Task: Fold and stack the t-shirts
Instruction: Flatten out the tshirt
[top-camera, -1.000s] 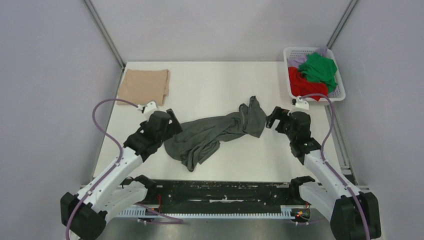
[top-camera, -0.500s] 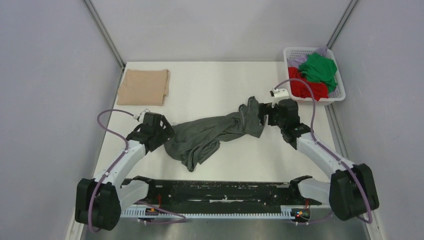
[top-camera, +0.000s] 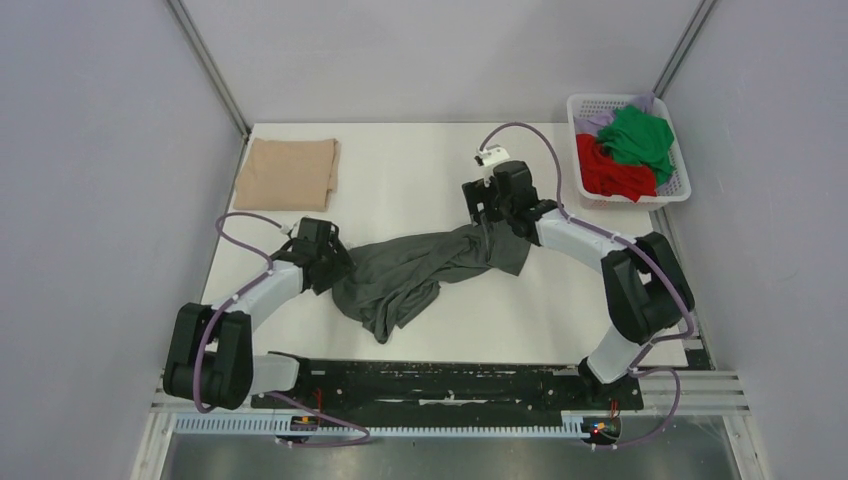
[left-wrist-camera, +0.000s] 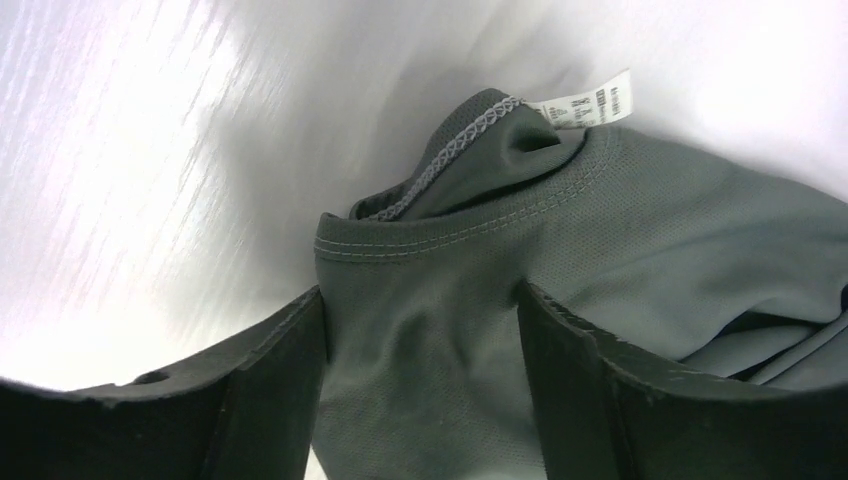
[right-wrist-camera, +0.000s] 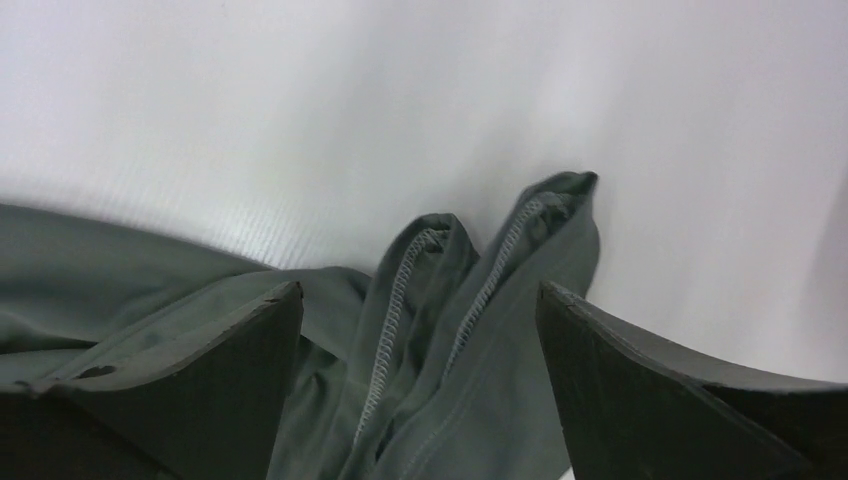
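A crumpled dark grey t-shirt (top-camera: 420, 270) lies stretched across the middle of the white table (top-camera: 400, 170). My left gripper (top-camera: 330, 268) is open at the shirt's left end. In the left wrist view the collar with its white label (left-wrist-camera: 583, 105) lies ahead and grey cloth (left-wrist-camera: 420, 340) fills the gap between the fingers (left-wrist-camera: 262, 390). My right gripper (top-camera: 492, 215) is open over the shirt's right end. In the right wrist view hemmed folds (right-wrist-camera: 470, 300) lie between its fingers (right-wrist-camera: 650, 400). A folded tan t-shirt (top-camera: 289, 172) lies at the back left.
A white basket (top-camera: 678, 190) at the back right corner holds red (top-camera: 610, 172), green (top-camera: 638, 135) and pale purple clothes. Purple cables loop over both arms. The black rail (top-camera: 440, 385) runs along the table's near edge.
My right arm has swung left and away, from the shirt's right side to above its far right end. My left arm has lowered and settled on the shirt's left end.
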